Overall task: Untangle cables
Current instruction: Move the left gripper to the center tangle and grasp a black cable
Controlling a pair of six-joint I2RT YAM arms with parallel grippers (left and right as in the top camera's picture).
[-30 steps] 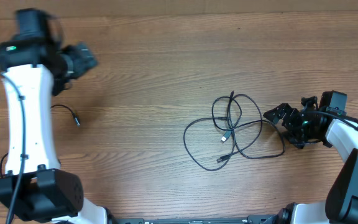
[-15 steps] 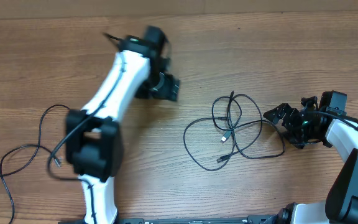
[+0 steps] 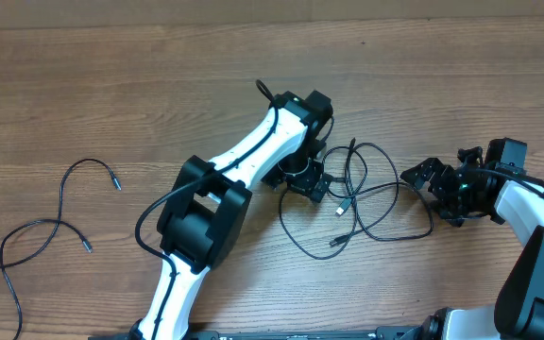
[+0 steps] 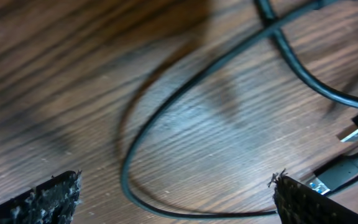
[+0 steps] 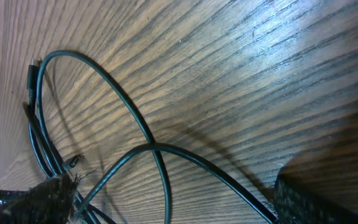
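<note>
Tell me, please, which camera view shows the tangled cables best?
The overhead view: it takes in the whole of the tangled cables, loops and plug ends alike, save where the left arm covers their left edge. The left wrist view shows one loop, part of another strand and two plug ends; the right wrist view, a few crossing strands.

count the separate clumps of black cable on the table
2: loose strands near the left edge; a tangled bundle right of centre, beside the left gripper, which may hide part of it.
</note>
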